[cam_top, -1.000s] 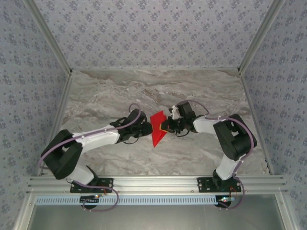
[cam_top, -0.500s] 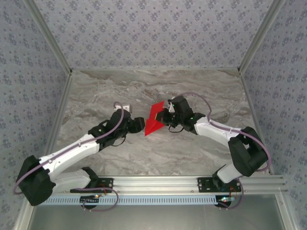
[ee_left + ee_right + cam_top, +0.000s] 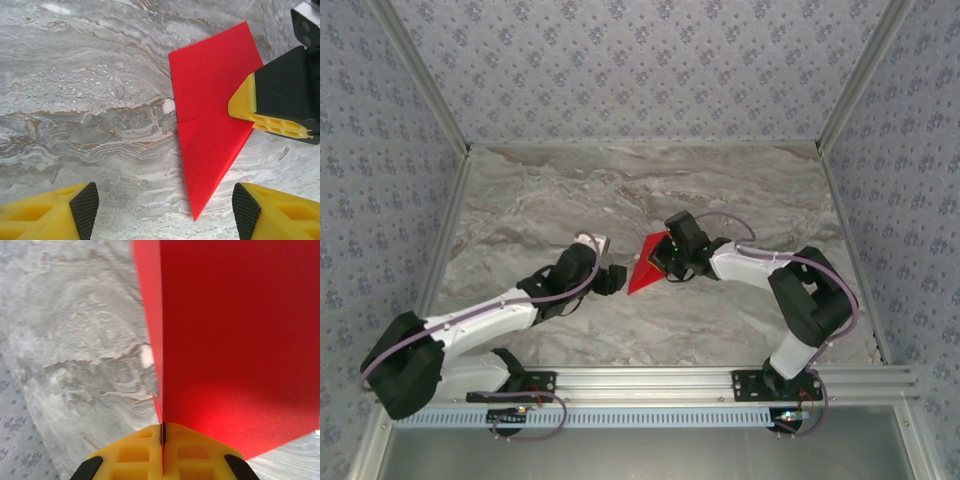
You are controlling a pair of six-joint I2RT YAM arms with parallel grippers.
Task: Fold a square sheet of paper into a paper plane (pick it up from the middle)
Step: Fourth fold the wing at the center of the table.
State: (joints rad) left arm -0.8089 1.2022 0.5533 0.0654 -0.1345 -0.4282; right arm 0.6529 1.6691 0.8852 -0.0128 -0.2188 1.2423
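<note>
While right hand (image 3: 162, 434) pinches the paper plane (image 3: 210, 95), left hand (image 3: 165, 202) gapes.

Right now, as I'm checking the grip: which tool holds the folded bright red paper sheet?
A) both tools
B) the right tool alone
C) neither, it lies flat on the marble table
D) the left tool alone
B: the right tool is pinched shut on the edge of the folded bright red paper sheet, while the left tool stands open and clear of it.
</note>
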